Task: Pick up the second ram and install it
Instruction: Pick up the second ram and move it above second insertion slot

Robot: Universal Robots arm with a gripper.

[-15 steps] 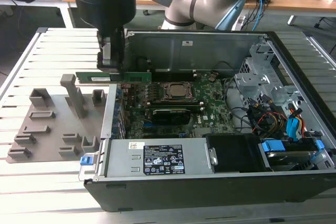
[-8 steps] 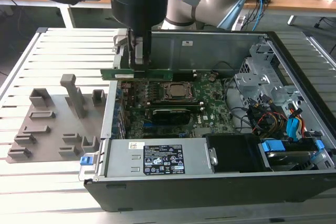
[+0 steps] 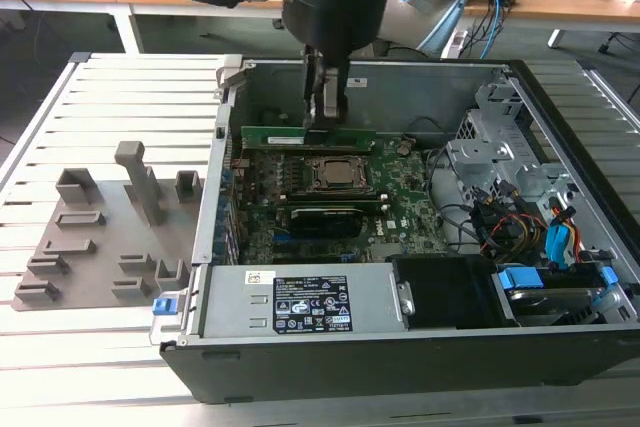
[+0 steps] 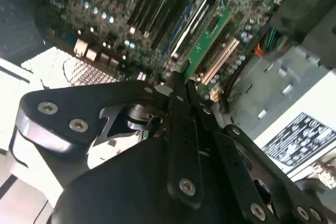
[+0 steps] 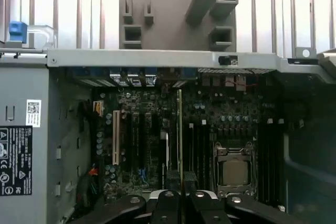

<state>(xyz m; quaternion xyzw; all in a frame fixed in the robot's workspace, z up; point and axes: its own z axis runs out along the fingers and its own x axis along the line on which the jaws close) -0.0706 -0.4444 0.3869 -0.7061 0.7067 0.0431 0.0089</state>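
One end effector (image 3: 326,119) pinching second ram (image 3: 280,137) upright inside computer case (image 3: 420,85); CPU socket (image 3: 338,175) just beside.

Case (image 3: 400,72) bare grey sheet metal; holder plate (image 3: 110,209) matt grey plastic; second ram (image 3: 270,135) green circuit board.

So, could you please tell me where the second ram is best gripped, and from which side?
Pinch the second ram across its flat faces at the upper long edge, about mid-length, coming straight down from above: it stands on edge over the motherboard, with case walls alongside. The claw grips it this way.
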